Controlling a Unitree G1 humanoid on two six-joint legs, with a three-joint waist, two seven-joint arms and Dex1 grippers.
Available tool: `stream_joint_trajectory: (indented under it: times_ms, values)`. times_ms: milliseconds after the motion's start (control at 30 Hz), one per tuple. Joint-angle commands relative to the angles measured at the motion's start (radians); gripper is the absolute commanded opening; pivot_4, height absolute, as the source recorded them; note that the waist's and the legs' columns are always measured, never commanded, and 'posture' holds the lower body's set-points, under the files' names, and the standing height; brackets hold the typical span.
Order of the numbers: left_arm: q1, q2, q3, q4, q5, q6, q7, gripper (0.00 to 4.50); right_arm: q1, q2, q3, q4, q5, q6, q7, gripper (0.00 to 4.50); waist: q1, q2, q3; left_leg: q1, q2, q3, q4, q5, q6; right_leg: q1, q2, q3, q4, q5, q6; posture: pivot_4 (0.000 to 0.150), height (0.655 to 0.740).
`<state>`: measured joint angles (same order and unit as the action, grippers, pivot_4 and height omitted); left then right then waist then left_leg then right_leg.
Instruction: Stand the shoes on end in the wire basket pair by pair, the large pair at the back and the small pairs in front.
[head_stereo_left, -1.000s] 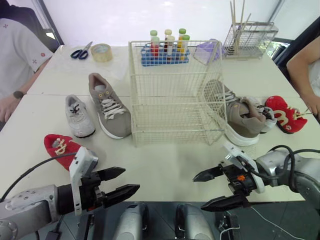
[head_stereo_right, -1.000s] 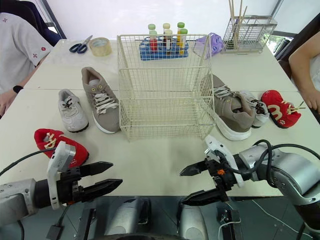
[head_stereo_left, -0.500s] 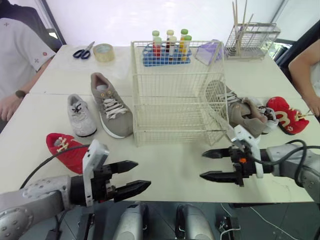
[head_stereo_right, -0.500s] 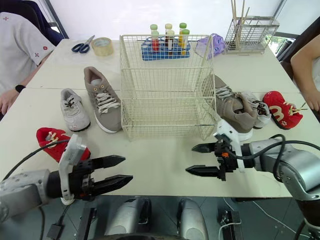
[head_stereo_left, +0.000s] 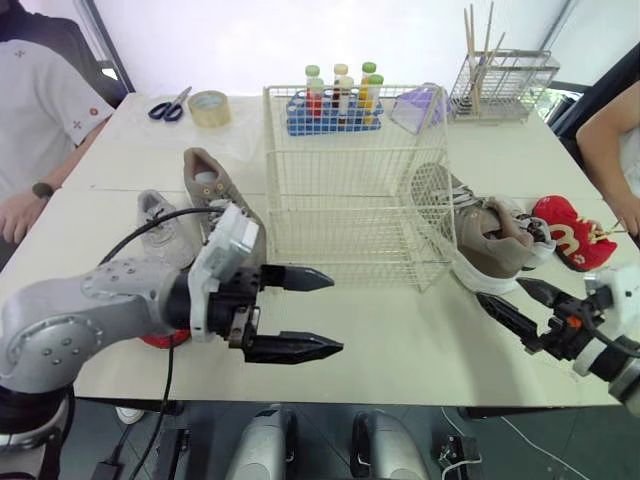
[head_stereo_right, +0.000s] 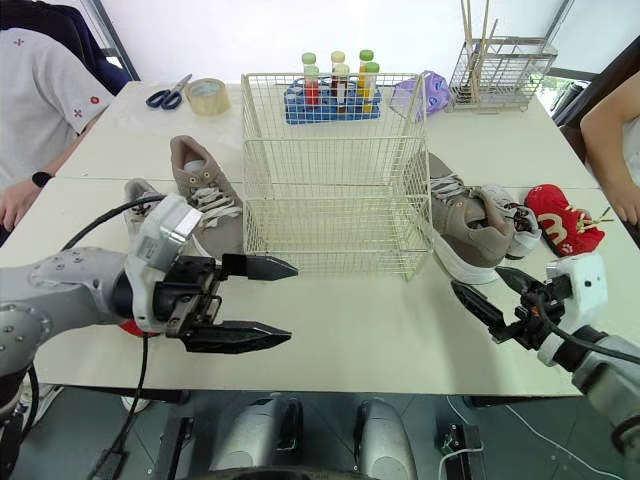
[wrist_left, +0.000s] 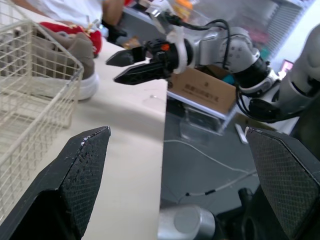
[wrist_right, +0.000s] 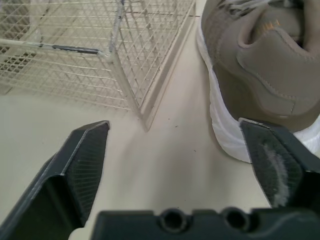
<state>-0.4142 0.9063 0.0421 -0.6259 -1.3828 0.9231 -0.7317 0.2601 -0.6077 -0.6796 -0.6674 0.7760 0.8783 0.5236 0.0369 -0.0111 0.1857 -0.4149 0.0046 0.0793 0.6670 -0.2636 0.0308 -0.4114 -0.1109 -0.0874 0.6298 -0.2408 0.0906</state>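
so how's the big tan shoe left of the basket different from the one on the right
The left tan shoe points its toe toward the robot; the right tan shoe points its heel that way. The left tan shoe is partly hidden by the left arm; the right tan shoe lies clear, with the right gripper open near its heel. Both are tan with white soles, lying flat outside the wire basket.

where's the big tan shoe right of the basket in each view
Left eye view: big tan shoe right of centre, beside the wire basket.
Right eye view: shoe right of centre, same spot.
Left wrist view: shoe behind the basket's corner.
Right wrist view: shoe just past the basket's corner.
Shared landmark: the wire basket.
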Motion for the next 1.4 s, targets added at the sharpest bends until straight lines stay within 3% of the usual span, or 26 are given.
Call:
stream_joint_trajectory:
  times_ms: [33,400,633,867,1133,1233,1333,1400]
  values:
    - [-0.016,0.016,0.022,0.017,0.013,0.009,-0.041,4.48,-0.029,0.024,0.005,-0.003,-0.054,-0.075,-0.074,4.5,0.001,0.0,0.0,0.0,0.0,0.0,0.0,0.0,0.0,0.0,0.0,0.0,0.0,0.0,0.0,0.15,0.74]
    - [0.036,0.014,0.021,-0.002,0.074,0.01,-0.021,4.48,-0.208,0.003,0.19,0.243,-0.224,-0.214,-0.101,4.5,-0.003,0.0,0.0,0.001,0.0,0.001,0.0,0.0,0.0,0.001,0.0,0.002,0.0,0.0,0.0,0.15,0.74]
    - [0.079,0.021,0.057,-0.034,0.049,0.014,0.004,4.48,-0.302,0.045,0.192,0.379,-0.257,-0.267,-0.141,4.5,-0.01,0.0,0.0,0.003,0.0,0.002,0.0,0.0,0.0,0.002,0.0,0.002,0.0,0.0,0.0,0.15,0.74]
    - [0.118,0.03,0.071,-0.056,0.044,0.011,0.023,4.48,-0.342,0.022,0.194,0.46,-0.25,-0.34,-0.061,4.5,-0.01,0.001,0.001,0.003,0.0,0.001,0.0,0.0,0.0,0.002,0.0,0.002,0.0,0.0,0.0,0.15,0.74]
    - [0.115,0.026,0.062,-0.055,0.063,0.01,0.039,4.48,-0.457,-0.006,0.275,0.675,-0.279,-0.419,0.079,4.5,-0.025,0.001,0.001,0.003,0.0,0.002,0.0,0.0,0.0,0.002,0.0,0.002,0.0,0.0,0.0,0.15,0.74]
    - [0.119,0.025,0.062,-0.061,0.066,0.009,0.046,4.5,-0.485,-0.024,0.302,0.777,-0.311,-0.474,0.131,3.74,-0.027,0.001,0.0,0.004,0.0,0.002,0.0,0.0,0.0,0.002,0.0,0.002,0.0,0.0,0.0,0.15,0.74]
    - [0.133,0.029,0.07,-0.071,0.064,0.009,0.058,4.5,-0.492,-0.034,0.317,0.809,-0.331,-0.503,0.153,2.24,-0.028,0.001,0.0,0.005,0.0,0.002,0.0,0.0,0.0,0.003,0.0,0.002,0.0,0.0,0.0,0.15,0.74]
    - [0.141,0.029,0.073,-0.076,0.064,0.009,0.065,4.5,-0.494,-0.039,0.332,0.815,-0.34,-0.51,0.166,1.55,-0.03,0.0,0.0,0.006,0.0,0.002,0.0,0.0,0.0,0.004,0.0,0.002,0.0,0.0,0.0,0.15,0.74]
